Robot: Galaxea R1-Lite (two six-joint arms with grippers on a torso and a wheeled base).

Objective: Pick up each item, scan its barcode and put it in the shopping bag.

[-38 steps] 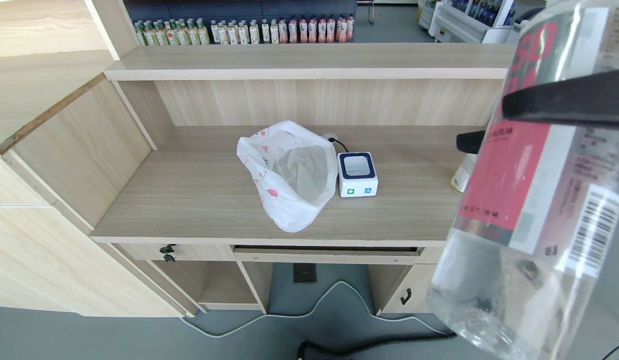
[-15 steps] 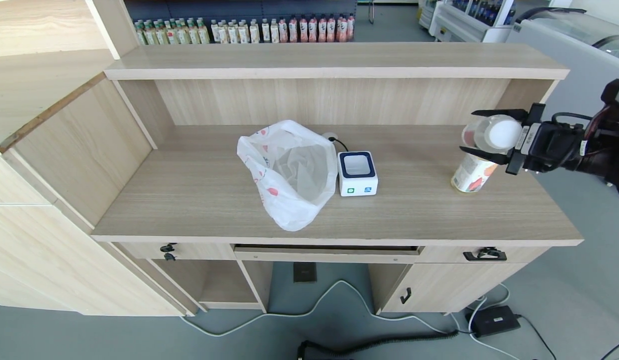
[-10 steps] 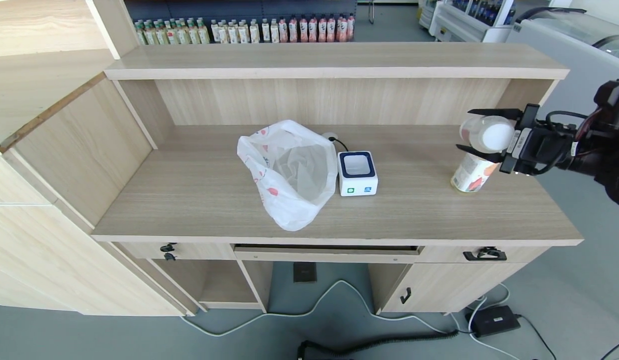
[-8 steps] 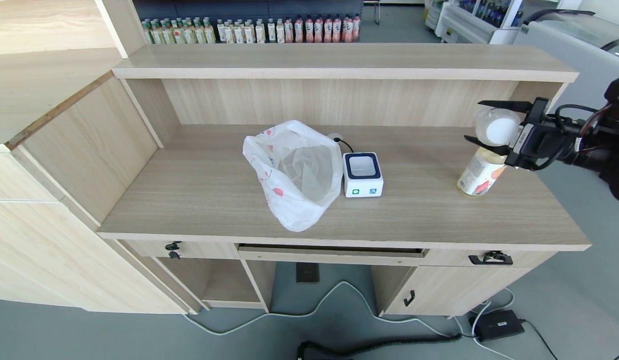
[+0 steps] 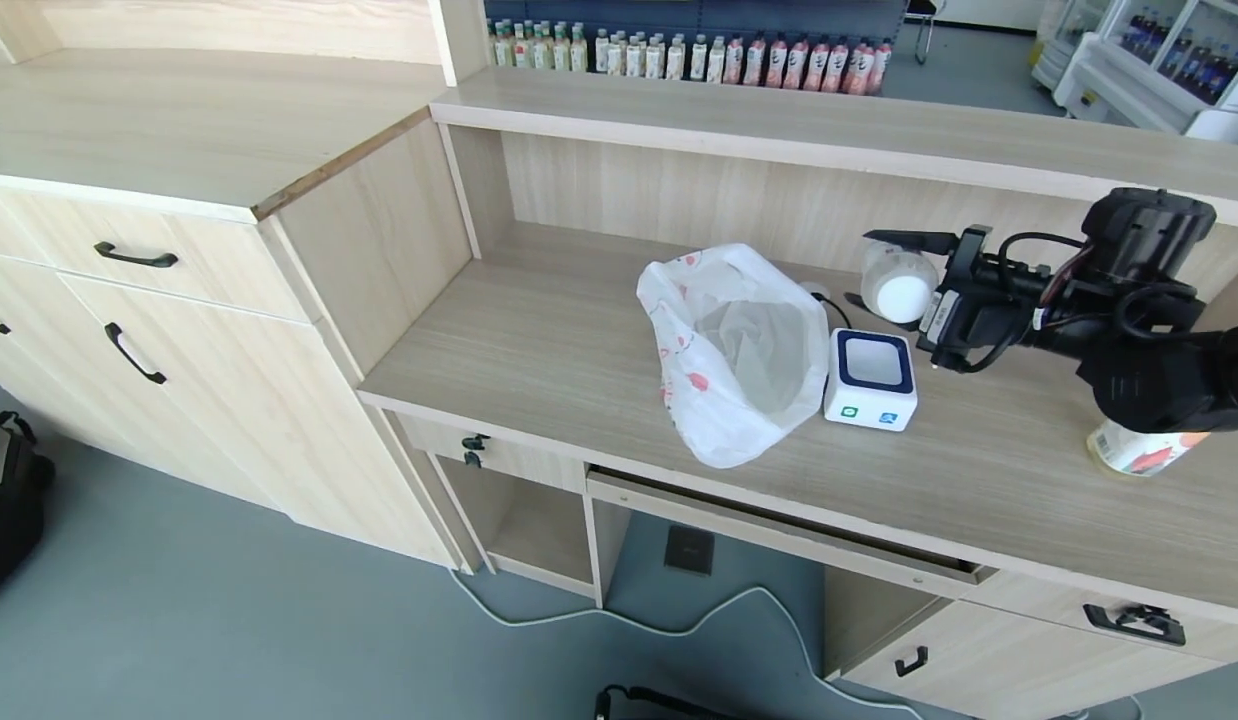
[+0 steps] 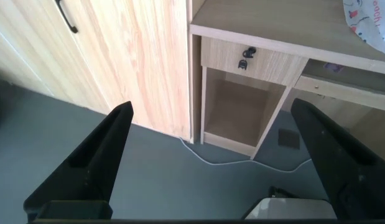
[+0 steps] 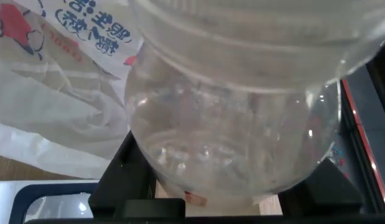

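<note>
Fingers (image 5: 904, 238) of the right gripper (image 5: 861, 267) clamp a clear bottle (image 5: 897, 285), white round end showing, label hidden; left fingers (image 6: 92, 168) stand apart; the arm (image 5: 1129, 335) half-covers a second bottle (image 5: 1139, 452).

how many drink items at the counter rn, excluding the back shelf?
2. One clear bottle in the right gripper, above the counter near the scanner. One drink standing on the counter at the robot's right, partly hidden by the arm. Folds of the bag may hide more.
</note>
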